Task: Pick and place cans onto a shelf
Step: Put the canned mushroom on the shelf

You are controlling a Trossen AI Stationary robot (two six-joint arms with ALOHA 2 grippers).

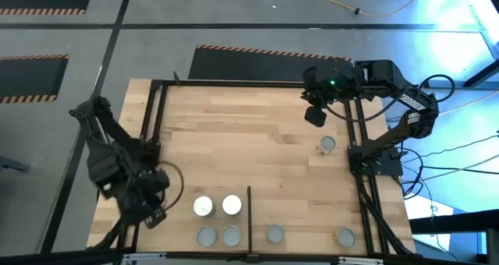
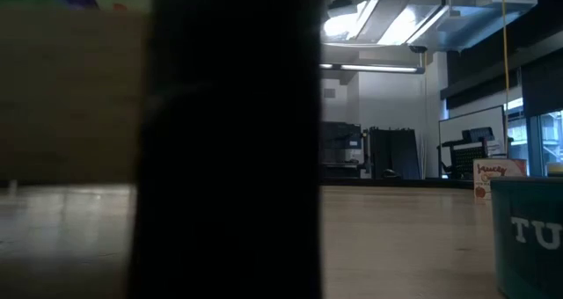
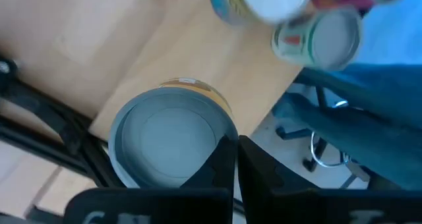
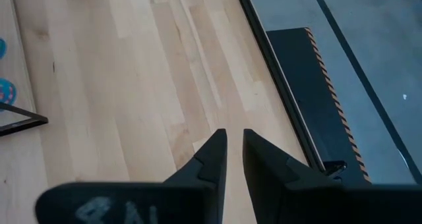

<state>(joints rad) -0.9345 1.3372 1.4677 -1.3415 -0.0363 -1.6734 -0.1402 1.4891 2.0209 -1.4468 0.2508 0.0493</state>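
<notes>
Starting with the cans: one grey-topped can (image 3: 168, 140) fills the left wrist view, held up in the air by the left gripper. From above that can is hidden under the arm. The left gripper (image 1: 156, 212) hangs high over the near-left corner of the shelf (image 1: 300, 206). Its jaws are pressed shut on the can's thin rim, and the tips (image 3: 236, 141) sit either side of it.

Just beyond are two white-topped cans (image 1: 203, 206) side by side, with two grey-topped ones (image 1: 206, 235) in front of them. Across the thin divider bar (image 1: 249, 214) stand one more grey can (image 1: 274, 234) and a tan-sided can (image 1: 345, 236). A lone grey can (image 1: 327, 145) stands well apart on the open boards near the right side.

The right gripper (image 1: 316, 115) waits high at the far-right corner. Its jaws are a narrow slit apart with only bare wood beneath them (image 4: 235, 133).

As for the left arm and this can, my read is that the shut jaws already hold it by the rim. It should keep the jaws shut, centre over a free spot and come straight down. Then let go of the rim and lift vertically. The can hangs from the jaws, so a sideways nudge could knock it loose, and the white-topped neighbours are near enough to clip.
</notes>
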